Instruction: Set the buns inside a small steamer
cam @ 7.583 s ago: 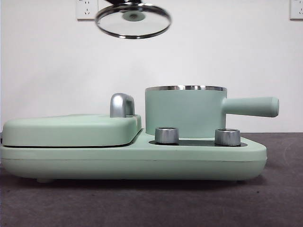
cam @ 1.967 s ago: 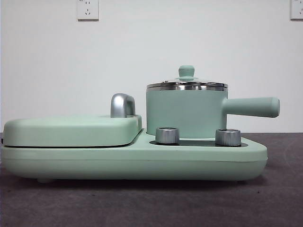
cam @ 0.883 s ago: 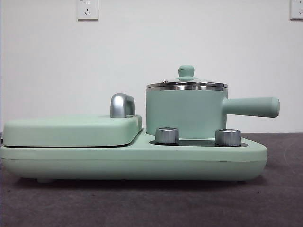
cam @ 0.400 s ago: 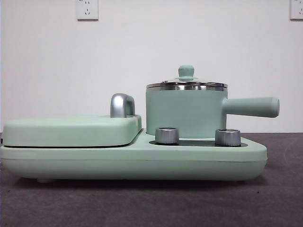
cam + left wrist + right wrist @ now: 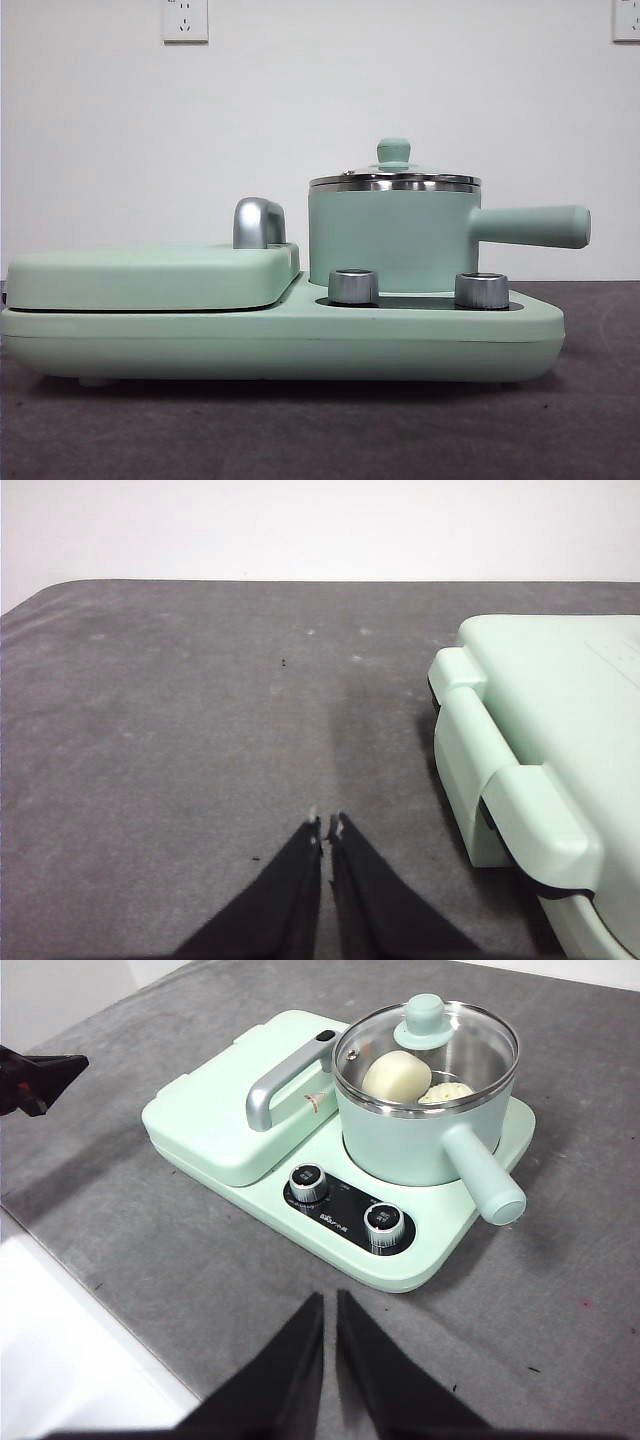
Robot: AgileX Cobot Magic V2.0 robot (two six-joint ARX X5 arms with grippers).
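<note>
While both buns (image 5: 397,1074) sit inside the small steamer (image 5: 392,238) under its glass lid (image 5: 428,1038), the left hand (image 5: 325,829) and right hand (image 5: 330,1305) hang clenched and empty over the gray tabletop (image 5: 180,720).

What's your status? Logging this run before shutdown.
Left gripper shut, empty, over bare table. Right gripper shut, empty, clear of steamer. Both buns inside, lid on. Nothing in the way.

Matt mint-green steamer (image 5: 405,1145) with polished steel rim and clear glass lid (image 5: 440,1045); chrome knobs (image 5: 352,286); rough grey cloth table (image 5: 180,730).
</note>
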